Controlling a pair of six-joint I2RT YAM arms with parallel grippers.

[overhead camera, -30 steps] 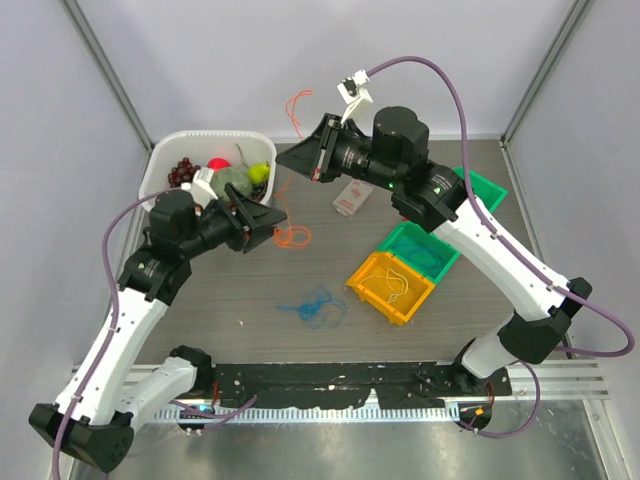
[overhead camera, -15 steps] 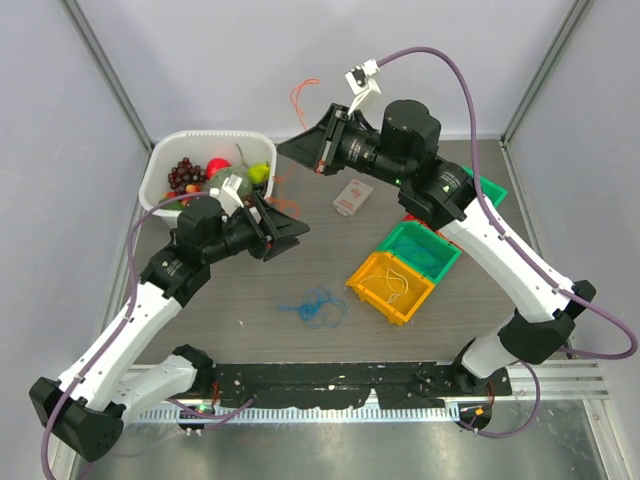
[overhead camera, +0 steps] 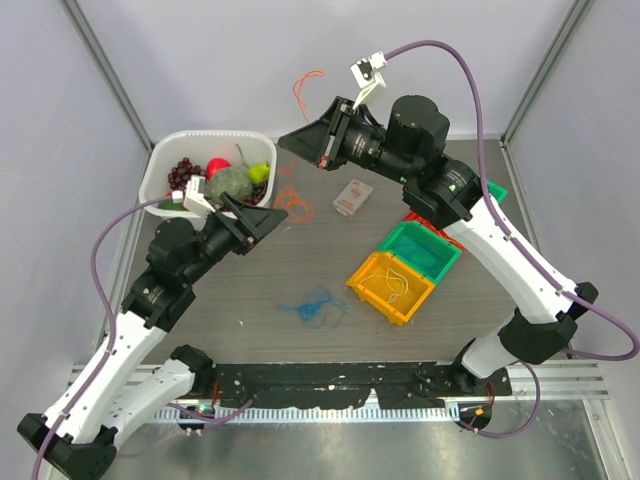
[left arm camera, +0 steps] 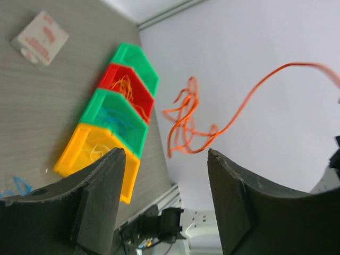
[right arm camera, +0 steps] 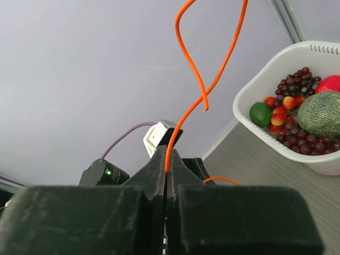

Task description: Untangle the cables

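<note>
Orange cable (right arm camera: 205, 99): pinched at one point by the right gripper. Its free end loops up against the grey wall at the upper centre of the overhead frame, and the rest trails down to a loose tangle hanging in the air just right of the basket.
Right gripper (right arm camera: 166, 155): jaws pressed tight on the orange strand and raised above the far end of the table.
Left gripper (left arm camera: 166, 154): fingers spread wide with nothing between them. In its wrist view the orange coil hangs beyond the gap, at frame centre.
Blue cable (overhead camera: 315, 305): a loose knot lying on the table, lower centre of the overhead frame, apart from both arms.
White cable (overhead camera: 397, 283): curled inside the yellow bin (overhead camera: 378, 290).
Bins: four in a touching diagonal row, right of centre. Next to the yellow bin is a green bin (left arm camera: 93, 106) with blue strands, then a red bin (left arm camera: 109, 77) with orange strands.
Basket (overhead camera: 160, 160): white, at upper left, filled with grapes, a melon and other fruit.
Packet (overhead camera: 352, 197): white, flat on the table between the basket and the bins.
</note>
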